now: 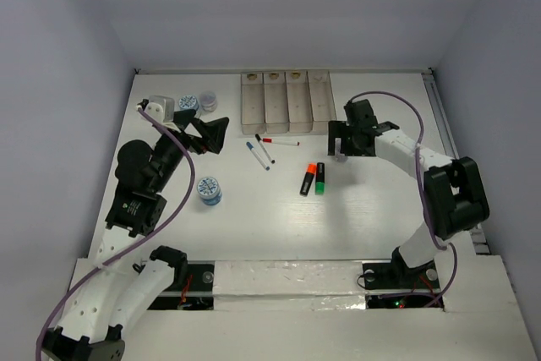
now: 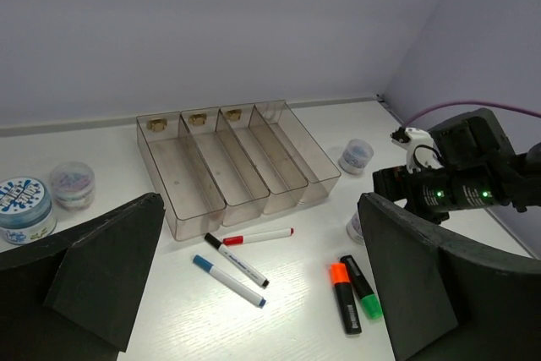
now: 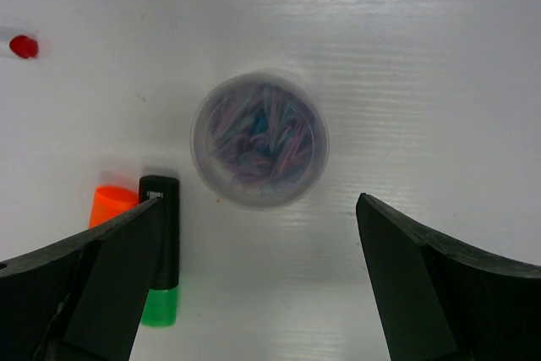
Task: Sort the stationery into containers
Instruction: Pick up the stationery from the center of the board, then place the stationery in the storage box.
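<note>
The clear tray (image 1: 283,107) of four compartments stands at the back, also in the left wrist view (image 2: 237,162). In front of it lie the red (image 1: 281,141), black (image 1: 265,148) and blue (image 1: 257,155) pens. The orange (image 1: 308,179) and green (image 1: 320,177) highlighters lie side by side. My right gripper (image 1: 347,144) is open above a round tub of coloured clips (image 3: 258,139), the jaws wide on either side and apart from it (image 3: 262,285). My left gripper (image 1: 203,129) is open and empty, facing the pens (image 2: 262,281).
Two tubs (image 1: 188,103) (image 1: 206,101) stand at the back left, and a lidded one (image 1: 209,190) stands at the front left. In the left wrist view another tub (image 2: 356,155) stands right of the tray. White walls enclose the table.
</note>
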`<act>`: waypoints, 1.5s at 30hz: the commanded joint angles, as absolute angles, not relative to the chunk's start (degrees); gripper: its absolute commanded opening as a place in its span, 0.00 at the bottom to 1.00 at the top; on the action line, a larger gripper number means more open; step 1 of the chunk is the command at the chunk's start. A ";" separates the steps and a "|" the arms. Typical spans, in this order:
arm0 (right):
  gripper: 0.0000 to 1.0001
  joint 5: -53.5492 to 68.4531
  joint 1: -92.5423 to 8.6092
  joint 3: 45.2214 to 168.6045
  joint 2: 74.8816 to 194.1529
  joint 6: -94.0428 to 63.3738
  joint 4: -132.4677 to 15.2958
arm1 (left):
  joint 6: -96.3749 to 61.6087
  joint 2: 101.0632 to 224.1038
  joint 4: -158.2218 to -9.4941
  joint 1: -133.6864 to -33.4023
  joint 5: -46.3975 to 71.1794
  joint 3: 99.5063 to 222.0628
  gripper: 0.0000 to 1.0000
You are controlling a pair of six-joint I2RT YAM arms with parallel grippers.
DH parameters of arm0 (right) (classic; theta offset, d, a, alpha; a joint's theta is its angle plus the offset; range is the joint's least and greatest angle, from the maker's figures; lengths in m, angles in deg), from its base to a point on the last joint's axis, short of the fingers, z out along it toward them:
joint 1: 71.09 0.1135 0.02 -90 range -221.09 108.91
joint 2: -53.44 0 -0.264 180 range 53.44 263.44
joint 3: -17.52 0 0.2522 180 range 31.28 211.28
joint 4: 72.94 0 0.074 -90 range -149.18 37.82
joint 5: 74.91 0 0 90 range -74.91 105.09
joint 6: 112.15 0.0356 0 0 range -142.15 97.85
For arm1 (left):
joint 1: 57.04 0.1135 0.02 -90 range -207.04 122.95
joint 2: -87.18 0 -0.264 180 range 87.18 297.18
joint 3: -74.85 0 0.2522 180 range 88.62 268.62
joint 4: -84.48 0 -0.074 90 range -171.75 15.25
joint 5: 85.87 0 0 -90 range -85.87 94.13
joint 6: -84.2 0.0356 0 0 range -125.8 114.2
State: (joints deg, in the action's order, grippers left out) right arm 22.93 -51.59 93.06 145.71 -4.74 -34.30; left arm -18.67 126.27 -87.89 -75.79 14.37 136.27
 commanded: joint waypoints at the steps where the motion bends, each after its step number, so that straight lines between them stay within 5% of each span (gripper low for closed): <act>1: 0.99 26.25 -51.49 97.90 148.17 -6.24 -36.95 | -18.02 126.11 -90.81 -76.03 14.50 136.08 0.99; 11: 0.84 26.25 -51.49 100.97 153.45 -6.15 -38.97 | -17.93 126.73 -90.89 -76.03 15.12 136.16 0.99; 20: 0.34 29.85 -50.97 105.00 152.67 -6.85 -38.27 | -18.02 127.78 -90.98 -76.03 15.73 136.16 0.99; 28: 0.32 27.49 -50.44 122.46 152.83 -10.89 -39.14 | -18.11 128.84 -90.98 -76.03 16.00 136.25 0.99; 45: 0.31 29.42 -50.44 163.20 187.37 -18.98 -40.63 | -17.23 131.38 -90.28 -76.03 14.50 136.43 0.99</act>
State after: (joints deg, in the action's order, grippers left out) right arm 28.13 -50.78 157.89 186.91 -16.52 -39.72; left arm -18.21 131.38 -87.89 -75.79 14.76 136.21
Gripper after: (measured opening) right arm 0.657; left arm 0.990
